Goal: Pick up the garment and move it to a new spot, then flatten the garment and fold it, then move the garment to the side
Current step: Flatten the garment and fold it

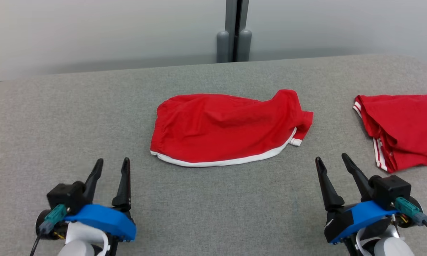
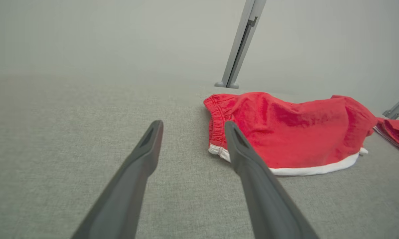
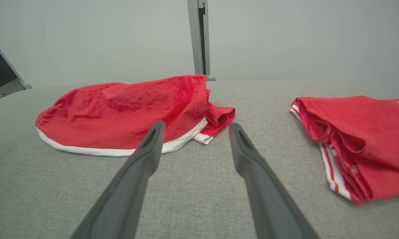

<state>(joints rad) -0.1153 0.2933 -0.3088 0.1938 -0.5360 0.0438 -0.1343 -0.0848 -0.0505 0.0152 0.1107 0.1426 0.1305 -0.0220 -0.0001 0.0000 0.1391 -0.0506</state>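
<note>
1. The garment [image 1: 220,128] lies rumpled mid-table [image 1: 57,117], ahead of and between both grippers. It looks neither flattened nor folded, so I judge every step is still left.
2. Left gripper [image 1: 113,160] and right gripper [image 1: 331,157] stand spread, empty (neither touches cloth).
3. Its long axis runs left-right, with the elastic waistband at the robot's left and a second red garment [image 1: 401,128] well to the right.

**Two dark fingers [image 2: 136,172], parted**

The left end effector [image 2: 193,126] points across the grey tabletop [image 2: 70,139], gripping nothing. The red shorts [image 2: 292,132], trimmed with a white hem, lie rumpled behind the right finger, their gathered waistband nearest it. Another red garment [image 2: 397,131] shows at the right edge.
</note>
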